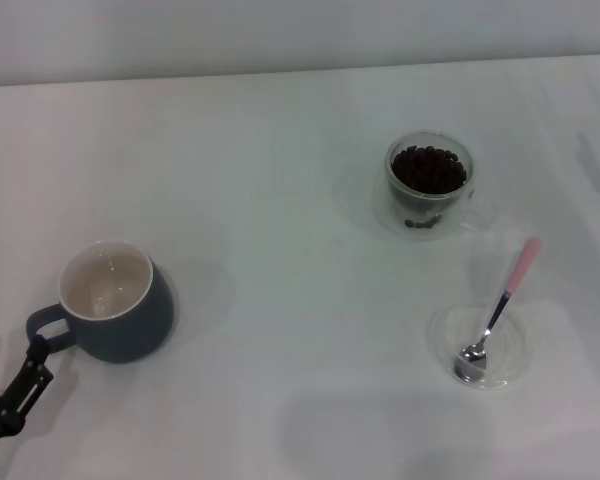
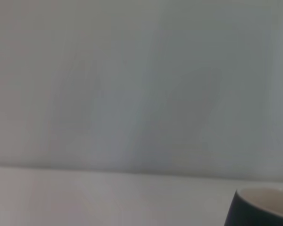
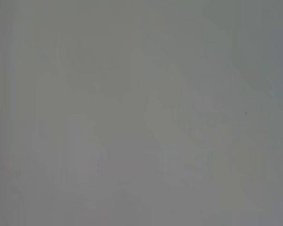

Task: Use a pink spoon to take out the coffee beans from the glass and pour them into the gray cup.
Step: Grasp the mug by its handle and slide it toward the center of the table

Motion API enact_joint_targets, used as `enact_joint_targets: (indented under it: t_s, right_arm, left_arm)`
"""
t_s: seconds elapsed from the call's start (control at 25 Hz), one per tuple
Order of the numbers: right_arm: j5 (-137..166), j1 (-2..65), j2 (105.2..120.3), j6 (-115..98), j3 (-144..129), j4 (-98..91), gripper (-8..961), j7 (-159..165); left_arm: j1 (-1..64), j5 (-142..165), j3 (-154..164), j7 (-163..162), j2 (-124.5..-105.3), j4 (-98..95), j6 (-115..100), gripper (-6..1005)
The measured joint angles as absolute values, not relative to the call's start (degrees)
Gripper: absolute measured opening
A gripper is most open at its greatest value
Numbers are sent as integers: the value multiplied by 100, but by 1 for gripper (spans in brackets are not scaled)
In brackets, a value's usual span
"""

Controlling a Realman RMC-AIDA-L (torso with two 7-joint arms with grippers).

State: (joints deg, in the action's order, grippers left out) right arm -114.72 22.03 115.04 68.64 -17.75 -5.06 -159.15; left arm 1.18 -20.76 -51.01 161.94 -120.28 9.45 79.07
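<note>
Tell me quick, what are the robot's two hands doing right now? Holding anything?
Left gripper: at the handle of the gray cup; whether it grips it cannot be told.
Right gripper: not in view; the pink spoon lies untouched in its dish.

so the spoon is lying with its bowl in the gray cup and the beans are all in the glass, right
Not quite. In the head view the spoon lies with its bowl in a shallow clear dish, not in the gray cup, which looks empty. The beans are indeed in the glass. The left claw sits by the cup's handle; the right one is out of view.
</note>
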Motion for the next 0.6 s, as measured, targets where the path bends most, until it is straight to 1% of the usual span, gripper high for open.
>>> enact_joint_targets:
  t_s: [0.6]
  right_arm:
    - [-11443,2164,11504,6895,-1828,-389,740,-15875]
  left_arm:
    - [445,-2115,-5097,16162,-11993,1054,7295,888]
